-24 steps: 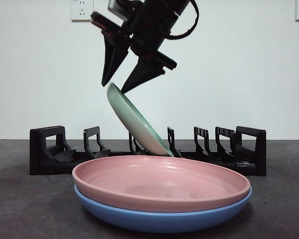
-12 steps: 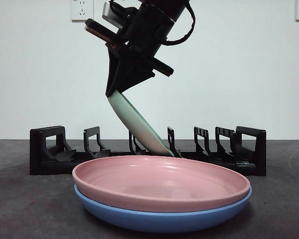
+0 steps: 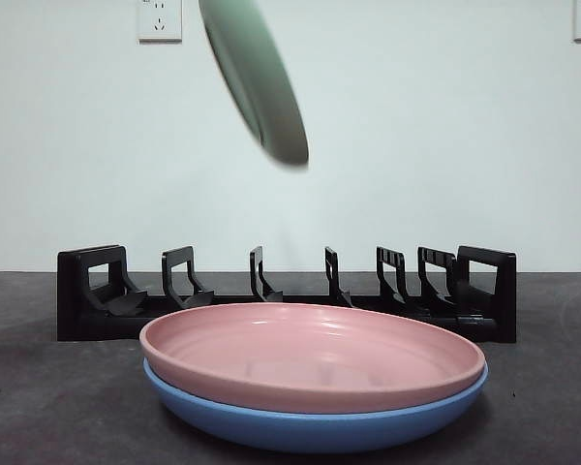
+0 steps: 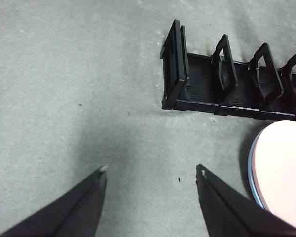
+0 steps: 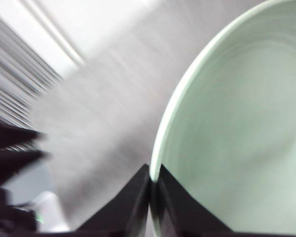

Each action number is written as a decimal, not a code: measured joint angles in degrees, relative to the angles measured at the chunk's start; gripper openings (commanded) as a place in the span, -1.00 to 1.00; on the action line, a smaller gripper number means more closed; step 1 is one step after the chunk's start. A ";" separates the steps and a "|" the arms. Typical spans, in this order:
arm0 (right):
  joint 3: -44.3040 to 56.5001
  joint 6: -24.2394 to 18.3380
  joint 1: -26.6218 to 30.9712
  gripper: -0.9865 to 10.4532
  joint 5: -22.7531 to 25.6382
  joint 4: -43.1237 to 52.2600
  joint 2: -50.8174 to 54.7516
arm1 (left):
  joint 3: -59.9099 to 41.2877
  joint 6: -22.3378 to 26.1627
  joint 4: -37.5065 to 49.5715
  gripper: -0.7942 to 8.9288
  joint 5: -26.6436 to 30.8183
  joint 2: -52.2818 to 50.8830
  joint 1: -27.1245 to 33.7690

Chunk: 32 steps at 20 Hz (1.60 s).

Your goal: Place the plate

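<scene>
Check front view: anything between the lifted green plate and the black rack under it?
Nothing. In the front view only bare white wall shows between the green plate, pinched by the right gripper, and the black rack.

Three plates: green (image 3: 257,82), pink (image 3: 310,354), blue (image 3: 310,426); one rack (image 3: 281,300)

The green plate (image 3: 257,82) has left the rack (image 3: 286,300), where its lower edge sat in a middle slot half a second ago, and now hangs tilted high above it. The right gripper (image 5: 153,180), clamped on the plate's rim, has risen out of the front view.
</scene>
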<state>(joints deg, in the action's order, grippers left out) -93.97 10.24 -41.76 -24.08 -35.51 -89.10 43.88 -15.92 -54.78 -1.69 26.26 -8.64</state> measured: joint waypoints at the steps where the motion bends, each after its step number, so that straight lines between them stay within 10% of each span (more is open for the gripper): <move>1: 0.22 -0.24 -0.76 -0.81 -0.07 1.79 1.62 | 0.00 0.00 0.00 -0.24 0.00 0.00 0.00; 8: 30.62 -1.09 -12.61 -0.81 8.46 35.39 22.12 | 0.00 0.00 -0.07 -0.24 0.00 0.00 0.00; 14: 59.58 -1.46 -20.85 -0.81 21.46 45.20 37.38 | 0.00 0.00 -0.07 -0.24 0.00 0.00 0.00; 19: 63.28 -10.82 -27.02 -0.81 29.88 31.10 41.66 | 0.00 0.00 -0.07 -0.24 0.00 0.00 0.00; 32: 41.38 -25.42 -30.01 -0.81 28.13 -6.73 26.45 | 0.00 -0.02 -0.07 -0.24 0.00 0.00 0.00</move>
<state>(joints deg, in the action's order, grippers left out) -52.60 -15.18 -71.77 4.05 -42.24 -62.65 43.88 -15.94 -54.85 -1.69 26.26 -8.64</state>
